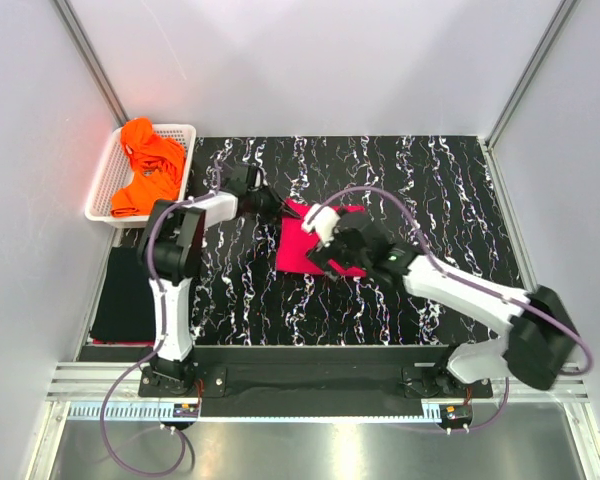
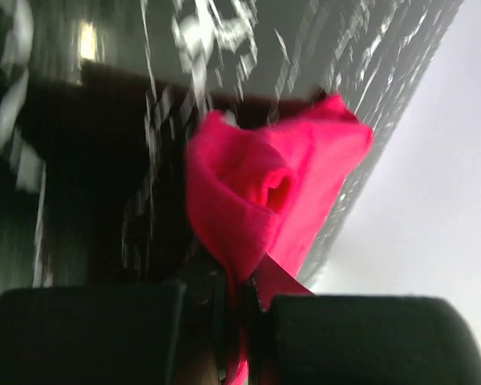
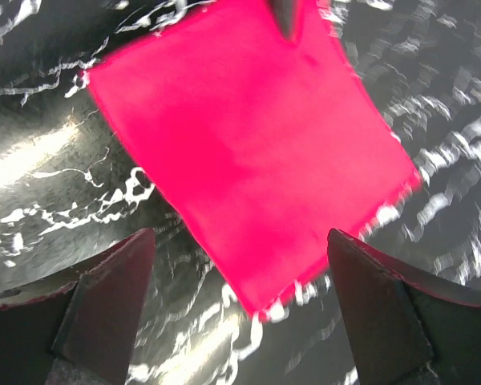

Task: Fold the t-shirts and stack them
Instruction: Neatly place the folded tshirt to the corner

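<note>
A hot pink t-shirt (image 1: 302, 246) lies folded into a flat square on the mat (image 1: 430, 190) in mid-table. My left gripper (image 1: 278, 208) sits at its far left corner, shut on a bunched fold of the pink t-shirt (image 2: 256, 192), which runs down between the fingers (image 2: 239, 301). My right gripper (image 1: 328, 262) hovers over the near right part of the shirt. It is open, its fingers (image 3: 104, 297) wide apart and nothing between them (image 3: 240, 273), with the shirt's near corner (image 3: 248, 152) just ahead. More orange t-shirts (image 1: 145, 165) fill the basket. A black one (image 1: 125, 290) lies folded at the left.
The white lattice basket (image 1: 102, 180) stands at the back left corner, on the mat. Grey walls with metal posts close the cell on three sides. The left gripper's dark tip (image 3: 287, 16) shows at the top of the right wrist view.
</note>
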`<action>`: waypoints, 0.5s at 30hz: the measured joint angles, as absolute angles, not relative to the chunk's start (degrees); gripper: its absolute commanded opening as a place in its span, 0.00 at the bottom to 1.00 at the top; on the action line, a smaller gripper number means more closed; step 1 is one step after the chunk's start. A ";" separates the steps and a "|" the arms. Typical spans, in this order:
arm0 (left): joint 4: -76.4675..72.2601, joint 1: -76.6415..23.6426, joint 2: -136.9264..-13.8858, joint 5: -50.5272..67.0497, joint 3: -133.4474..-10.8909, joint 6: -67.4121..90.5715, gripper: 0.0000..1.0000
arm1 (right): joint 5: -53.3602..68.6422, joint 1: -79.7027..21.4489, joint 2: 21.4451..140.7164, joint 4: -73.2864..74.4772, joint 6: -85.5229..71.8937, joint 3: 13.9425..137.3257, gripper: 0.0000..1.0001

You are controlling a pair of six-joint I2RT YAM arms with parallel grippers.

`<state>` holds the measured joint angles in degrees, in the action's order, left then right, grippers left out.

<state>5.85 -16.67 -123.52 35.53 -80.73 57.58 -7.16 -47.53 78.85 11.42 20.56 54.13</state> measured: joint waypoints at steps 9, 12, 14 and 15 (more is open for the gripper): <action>15.05 -16.97 -92.62 18.15 -65.12 51.77 0.00 | -11.92 -47.51 59.09 21.17 8.64 53.60 0.95; 20.29 -16.97 -86.04 11.88 -62.57 51.59 0.00 | -11.44 -47.51 55.22 22.94 6.42 53.54 0.94; 24.58 -16.97 -83.61 7.86 -62.46 51.48 0.00 | -11.00 -47.51 53.60 23.73 5.23 53.23 0.94; 26.35 -16.97 -82.85 5.93 -62.46 51.48 0.00 | -10.83 -47.51 53.01 24.01 4.80 52.90 0.94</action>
